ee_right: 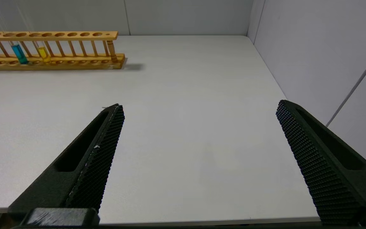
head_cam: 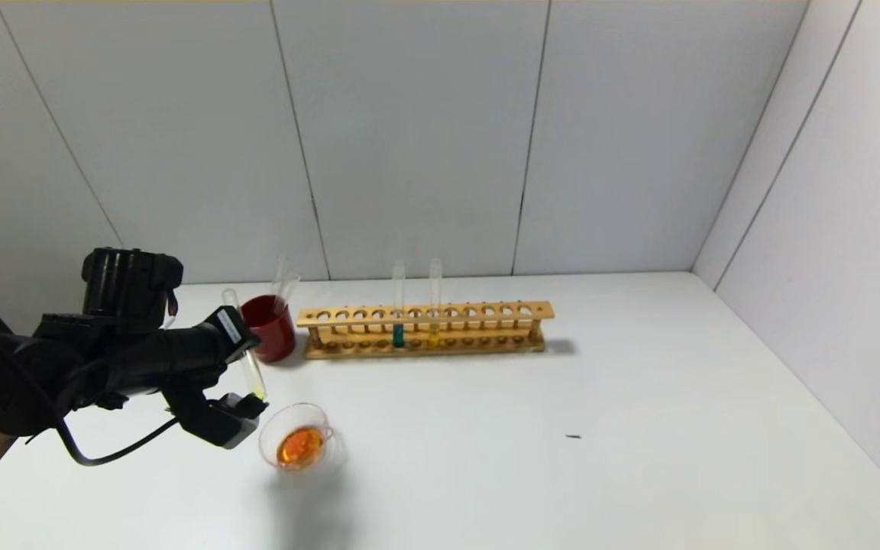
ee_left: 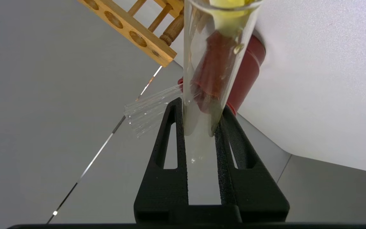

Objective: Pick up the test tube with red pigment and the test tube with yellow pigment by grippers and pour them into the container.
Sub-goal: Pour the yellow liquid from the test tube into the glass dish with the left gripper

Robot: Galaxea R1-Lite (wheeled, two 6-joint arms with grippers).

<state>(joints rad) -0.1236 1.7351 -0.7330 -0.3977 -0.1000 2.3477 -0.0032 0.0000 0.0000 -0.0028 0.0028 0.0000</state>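
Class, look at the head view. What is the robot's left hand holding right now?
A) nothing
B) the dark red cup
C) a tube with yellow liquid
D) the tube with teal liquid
C: the left hand is shut on the test tube with yellow pigment, beside the container of orange liquid.

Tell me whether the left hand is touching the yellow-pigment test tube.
Touching. In the left wrist view, the left hand has both fingers pressed against the sides of the test tube with yellow pigment, with no gap.

Orange liquid pools in the clear glass dish (head_cam: 299, 443) on a white table (head_cam: 562, 428); behind it, a dark red cup (head_cam: 270, 327) and pale wooden rack (head_cam: 425, 328) holding teal and yellow tubes.
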